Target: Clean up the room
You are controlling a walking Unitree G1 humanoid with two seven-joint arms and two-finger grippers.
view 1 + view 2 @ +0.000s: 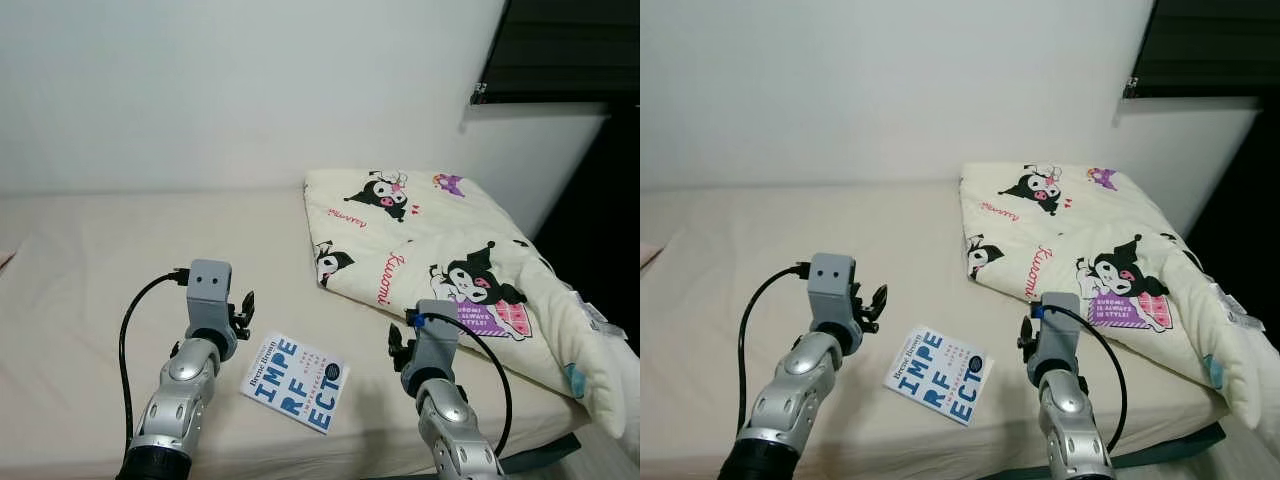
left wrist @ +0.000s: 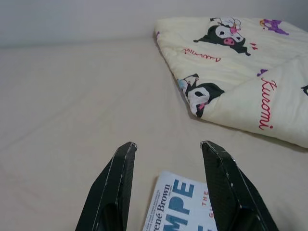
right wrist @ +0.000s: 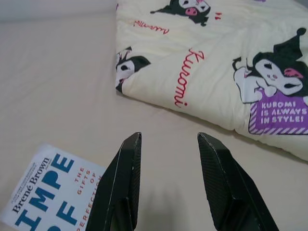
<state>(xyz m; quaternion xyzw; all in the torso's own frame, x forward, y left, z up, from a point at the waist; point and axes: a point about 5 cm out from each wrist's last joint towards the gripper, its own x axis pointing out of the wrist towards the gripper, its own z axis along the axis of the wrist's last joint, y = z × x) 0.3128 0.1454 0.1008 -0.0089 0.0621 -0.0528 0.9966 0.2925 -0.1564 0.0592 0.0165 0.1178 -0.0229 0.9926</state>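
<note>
Bed (image 1: pixel 90 260) with a beige sheet, white wall behind. A book (image 1: pixel 296 382), white cover with big blue letters, lies flat on the sheet near the near edge, skewed, between the two arms. It looks like the stray item to tidy, being the only loose thing on the mattress. A folded cream blanket (image 1: pixel 430 240) with cartoon prints sits on the right half of the bed, reaching to the far side and draping off the right edge; its near-left corner is near the book but apart from it.

Left gripper (image 2: pixel 166 185) is raised over the sheet just left of the book, fingers spread and holding nothing. In the left wrist view the book's top corner sits in the gap between the two black fingers, so the arm seems lined up for an approach on the book's left edge. No contact visible.

Right gripper (image 3: pixel 168 180) hovers just right of the book, between it and the blanket, also released and empty. In the right wrist view the book lies off to one side of the fingers and the blanket's folded edge is ahead.

Both arms flank the book, likely because a thin flat book on soft bedding is hard to pinch from above; one side may need to brace or lift an edge. Judgement: pick-up stage not yet begun, nothing grasped. Risk: fingers snagging the sheet or sliding the book toward the near edge.

Dark window or blind (image 1: pixel 560 50) at far right, above the blanket.
</note>
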